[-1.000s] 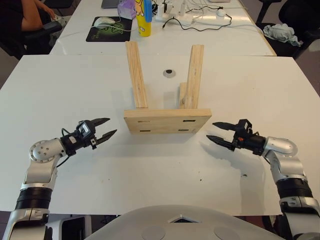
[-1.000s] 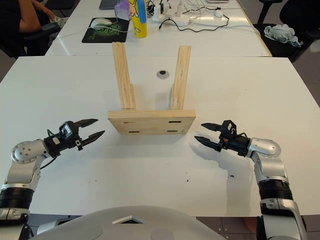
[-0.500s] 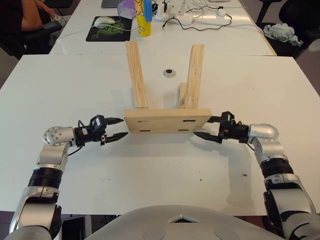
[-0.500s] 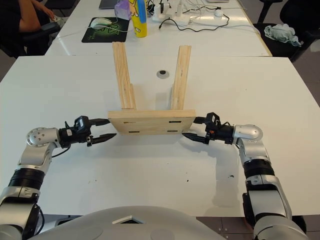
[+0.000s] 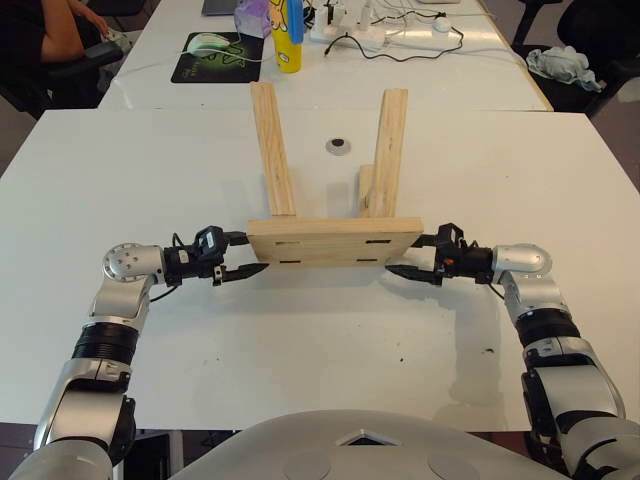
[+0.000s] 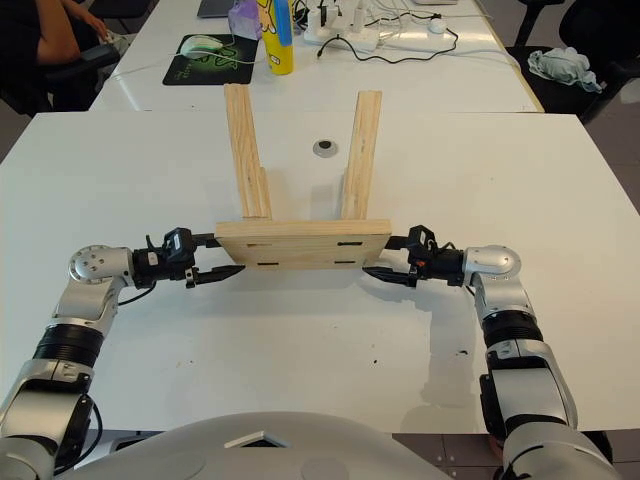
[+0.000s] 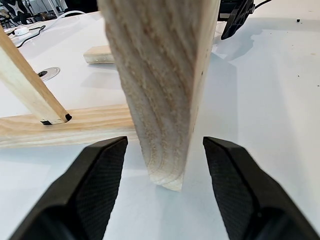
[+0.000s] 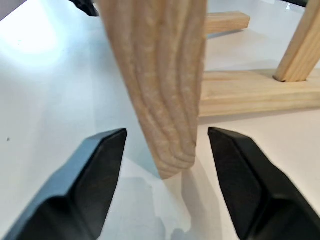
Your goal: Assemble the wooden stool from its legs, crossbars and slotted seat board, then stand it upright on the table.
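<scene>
Both arms have closed inward over the last second. The left tool (image 5: 251, 253) and the right tool (image 5: 404, 254) now sit at the two ends of the seat board (image 5: 335, 243), where earlier they hung well apart from it.

Left tool: fingers (image 7: 95, 195) spread, one on each face of the board's end, with a gap visible on both sides.

Right tool: fingers (image 8: 90, 185) likewise spread astride the opposite end, not pressing the wood.

Seat board: stands on its long edge on the white table (image 5: 300, 340), at frame centre.

Two legs (image 5: 273, 150) rise behind the board from bars lying on the table. A short wooden piece (image 5: 366, 190) lies just beside the right-hand leg. A dark round fitting (image 5: 339, 146) sits between the legs.

Beyond, on the far table (image 5: 450, 80), a yellow bottle (image 5: 289, 40) stands at upper centre.
</scene>
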